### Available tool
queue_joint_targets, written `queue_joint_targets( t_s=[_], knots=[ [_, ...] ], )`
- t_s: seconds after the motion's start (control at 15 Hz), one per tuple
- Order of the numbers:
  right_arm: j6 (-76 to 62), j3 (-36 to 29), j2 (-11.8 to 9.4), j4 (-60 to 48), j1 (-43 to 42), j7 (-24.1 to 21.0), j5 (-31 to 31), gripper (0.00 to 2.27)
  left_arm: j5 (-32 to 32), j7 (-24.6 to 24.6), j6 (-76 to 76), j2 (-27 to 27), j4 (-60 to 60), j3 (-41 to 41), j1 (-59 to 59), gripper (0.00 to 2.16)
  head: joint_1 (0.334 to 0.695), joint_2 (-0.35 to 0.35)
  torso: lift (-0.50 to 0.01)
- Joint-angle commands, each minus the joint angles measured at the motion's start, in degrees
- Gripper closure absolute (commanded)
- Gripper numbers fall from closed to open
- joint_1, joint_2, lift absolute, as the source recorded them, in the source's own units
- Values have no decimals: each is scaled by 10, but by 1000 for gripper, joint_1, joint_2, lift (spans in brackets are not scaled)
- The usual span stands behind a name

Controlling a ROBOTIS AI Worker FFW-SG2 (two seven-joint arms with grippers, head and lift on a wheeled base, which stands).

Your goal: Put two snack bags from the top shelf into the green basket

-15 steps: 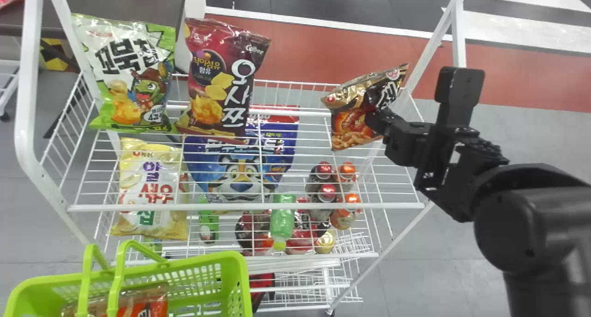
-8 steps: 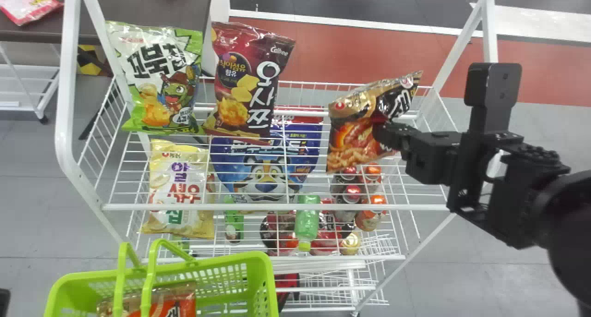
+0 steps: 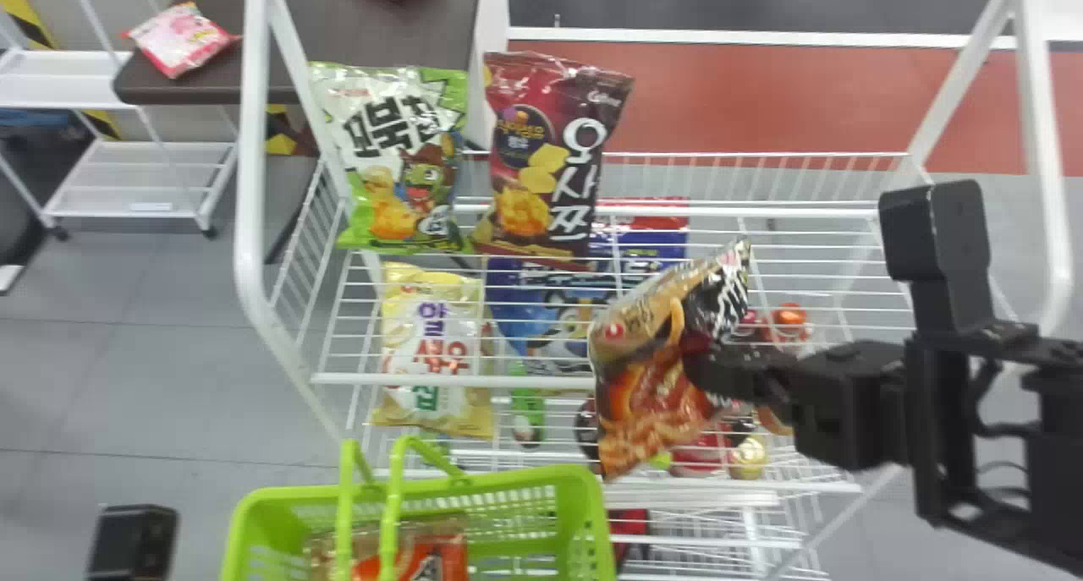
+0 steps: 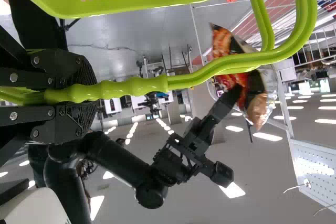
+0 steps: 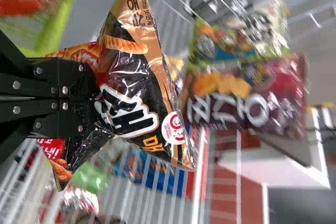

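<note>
In the head view, the right gripper (image 3: 698,369) is right of centre, its fingers pinching the side of a black-and-gold snack bag (image 3: 647,386) marked with a picture of orange chips. That bag hangs tilted over the shelf's front rail (image 3: 448,380) as seen from above, the basket's near corner down to its left. The green basket (image 3: 584,479) sits at the lower middle, already with a red-and-brown snack bag (image 3: 436,556) inside; its two handles (image 3: 394,505) arch up across the opening, in the way of anything coming in. The left gripper (image 3: 133,540) is at the lower left of the frame, and the left wrist view shows its fingers closed round a handle.

Upper left of centre, a green-and-white snack bag (image 3: 398,158) and a maroon snack bag (image 3: 550,158) lean side by side on the top shelf. Beyond the white wires lie a yellow-and-white bag (image 3: 431,344) and a blue bag (image 3: 550,298), plus a red-capped bottle (image 3: 788,315) to the right. At the upper left, a dark table (image 3: 423,23) carries a pink packet (image 3: 180,40).

The bags are glossy, crinkled film, pillow-shaped with flat crimped ends; the basket is smooth plastic with slotted walls, its gripped handle ribbed in rounded bumps.
</note>
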Motion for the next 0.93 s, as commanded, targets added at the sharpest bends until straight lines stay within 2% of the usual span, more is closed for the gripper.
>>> queue_joint_targets(
  t_s=[0.0,0.2,0.33,0.4,0.47,0.53,0.6,0.67,0.73,0.8,0.87],
  knots=[
    [10,29,10,-2,5,0,-22,2243,0,0,0,0,1,0,0,2145,695,105,-1],
    [10,76,24,2,13,-1,-22,2243,0,1,-2,-1,4,-2,-1,2145,695,224,-1],
    [10,112,25,11,22,-6,-13,2243,0,1,-2,-1,4,-2,-1,2145,695,283,-1],
    [10,130,25,20,30,-8,-6,2240,0,1,-2,-1,5,-1,-1,2145,695,333,-1],
    [10,150,25,32,39,-8,7,2226,0,1,-2,0,5,0,-1,2145,695,350,-1],
    [4,163,25,42,46,-8,11,2108,0,1,-2,0,5,1,-1,2145,695,350,-1],
    [-14,174,24,52,53,-6,17,1838,0,1,-2,0,5,0,-1,2145,695,350,-1],
    [-32,181,23,65,59,1,20,1268,0,1,-4,0,6,0,-2,2145,695,350,-1],
    [-49,190,21,78,60,5,21,424,0,1,-5,0,6,-1,-3,2145,695,350,-1],
    [-53,194,20,86,60,6,25,-1,0,1,-5,0,7,-1,-3,2145,695,350,-1],
    [-60,194,20,89,61,6,25,-1,0,1,-5,1,6,-1,-3,2145,695,350,-1]
  ],
)
